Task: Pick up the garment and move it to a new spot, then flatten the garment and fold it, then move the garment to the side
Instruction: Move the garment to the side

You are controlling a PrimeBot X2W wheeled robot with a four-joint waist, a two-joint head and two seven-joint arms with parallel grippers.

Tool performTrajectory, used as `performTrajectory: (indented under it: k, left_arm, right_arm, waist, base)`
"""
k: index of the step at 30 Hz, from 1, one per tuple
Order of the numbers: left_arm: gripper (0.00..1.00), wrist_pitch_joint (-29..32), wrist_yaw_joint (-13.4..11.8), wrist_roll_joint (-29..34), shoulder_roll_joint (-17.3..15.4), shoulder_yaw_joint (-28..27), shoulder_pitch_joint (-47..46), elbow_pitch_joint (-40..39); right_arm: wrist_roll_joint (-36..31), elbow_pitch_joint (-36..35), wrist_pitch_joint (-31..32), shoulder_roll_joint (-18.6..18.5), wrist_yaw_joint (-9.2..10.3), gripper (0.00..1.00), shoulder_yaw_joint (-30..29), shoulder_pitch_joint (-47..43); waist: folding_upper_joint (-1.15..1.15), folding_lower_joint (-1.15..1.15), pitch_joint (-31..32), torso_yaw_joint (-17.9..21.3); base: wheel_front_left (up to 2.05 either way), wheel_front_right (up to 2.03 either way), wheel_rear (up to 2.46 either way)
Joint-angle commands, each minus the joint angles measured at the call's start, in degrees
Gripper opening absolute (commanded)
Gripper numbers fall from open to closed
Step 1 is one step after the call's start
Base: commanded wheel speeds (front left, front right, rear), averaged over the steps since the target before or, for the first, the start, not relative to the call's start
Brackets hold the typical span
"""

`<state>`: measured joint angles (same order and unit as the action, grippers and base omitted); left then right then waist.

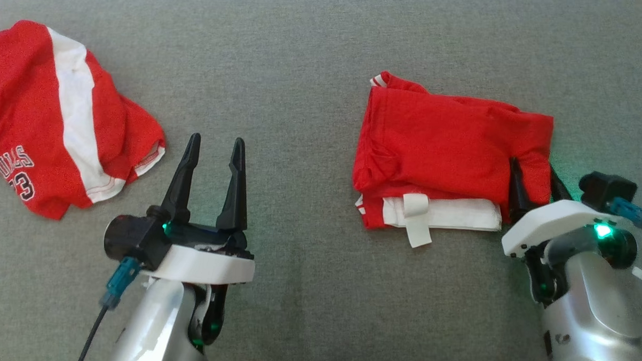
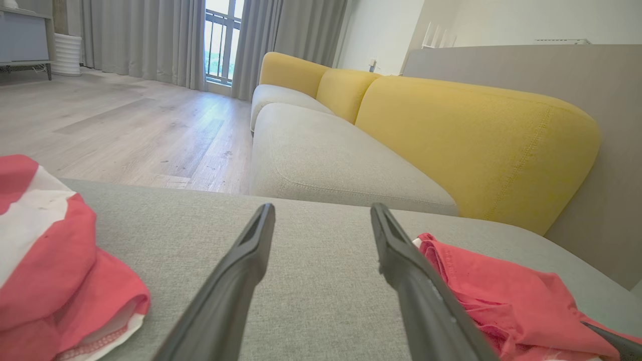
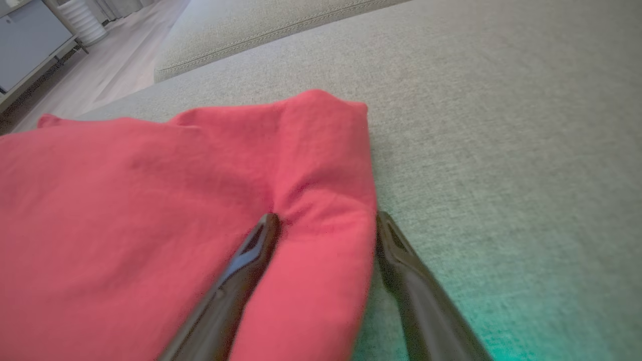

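Note:
The garment [image 1: 445,137] is red and lies folded into a rough rectangle on the grey cushion, with white layers and a white strap showing at its near edge. My right gripper [image 1: 534,169] stands open at its near right corner. One finger presses into the cloth and the other lies along the fold's outer edge, so a ridge of red fabric [image 3: 321,260] sits between them. My left gripper [image 1: 216,139] is open over bare cushion to the garment's left, holding nothing. In the left wrist view the garment [image 2: 501,291] lies beside the right finger of that gripper [image 2: 322,206].
A crumpled red-and-white jersey [image 1: 45,117] with dark lettering lies at the far left of the grey cushion [image 1: 303,67]. Beyond the cushion's far edge, a yellow-backed sofa [image 2: 451,130] and a wooden floor [image 2: 125,120] appear in the left wrist view.

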<state>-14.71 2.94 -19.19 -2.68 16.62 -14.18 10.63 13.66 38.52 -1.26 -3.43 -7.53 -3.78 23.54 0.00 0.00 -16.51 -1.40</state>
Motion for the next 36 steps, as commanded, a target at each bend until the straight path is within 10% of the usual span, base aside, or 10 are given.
performTrajectory:
  k: [1,10,25,36]
  left_arm:
    - [1.00,-0.3,-0.3,-0.3,-0.2,-1.6,-2.1,-2.0]
    - [1.00,-0.3,-0.2,-0.1,-0.2,-2.1,-2.0,-1.4]
    - [1.00,-0.3,-0.4,-2.0,-0.2,-1.8,-3.3,-2.9]
    - [1.00,-0.3,-0.4,-2.5,-0.2,-1.1,-4.8,-2.9]
  right_arm:
    - [-0.1,0.6,0.8,0.6,0.04,0.00,2.5,-0.2]
    - [-7.4,-1.9,-2.0,-2.3,0.04,0.00,-0.1,2.5]
    - [-10.1,-3.9,0.6,-29.5,0.04,0.00,1.0,4.5]
    - [-13.6,2.0,0.2,-35.7,0.04,0.00,-4.7,9.5]
  waist:
    - [0.00,0.00,-0.1,0.2]
    - [0.00,0.00,1.4,1.7]
    - [0.00,0.00,-2.0,-1.2]
    - [0.00,0.00,-4.8,-3.2]
  base:
    - [0.00,0.00,0.00]
    - [0.00,0.00,0.00]
    - [0.00,0.00,0.00]
    - [0.00,0.00,0.00]
